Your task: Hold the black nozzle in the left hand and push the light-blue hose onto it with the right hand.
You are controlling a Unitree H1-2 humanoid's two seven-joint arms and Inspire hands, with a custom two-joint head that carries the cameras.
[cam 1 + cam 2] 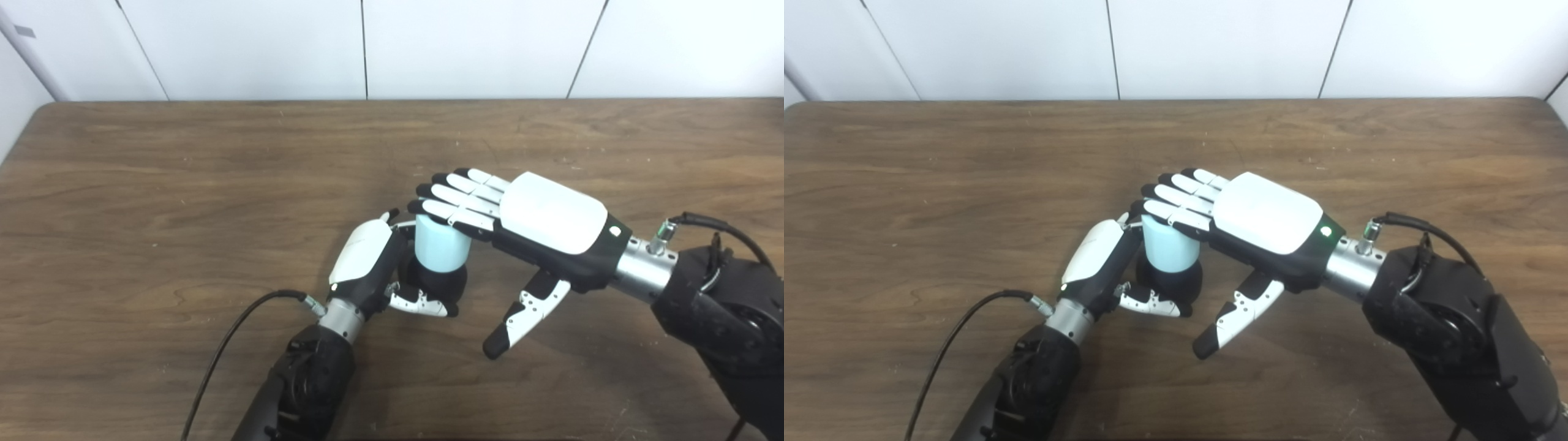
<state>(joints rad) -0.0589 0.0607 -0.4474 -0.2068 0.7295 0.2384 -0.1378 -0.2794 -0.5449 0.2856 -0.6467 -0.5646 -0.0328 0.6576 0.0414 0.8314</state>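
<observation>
Two-handed assembly on a brown wood-grain table (184, 184), seen from the head cameras. The left hand (373, 263) is wrapped around the black nozzle (442, 283), its thumb crossing the front of the nozzle's rounded base and its fingers curled behind; the nozzle stands upright, at or just above the tabletop — contact with the wood cannot be judged. The light-blue hose (440, 245) — a short, wide cylinder — sits upright on top of the nozzle, its lower rim meeting the black body.

The right hand (539, 223) lies flat and palm-down over the hose. Its fingers (453, 199) are extended side by side, and their undersides rest on the hose's upper end; the thumb (520, 318) points down and away, clear of both parts. The hand grasps nothing: it is spread, pressing rather than gripping.

A black cable (233, 343) runs from the left wrist to the near edge of the table. Behind the table stands a white panelled wall (367, 49).
</observation>
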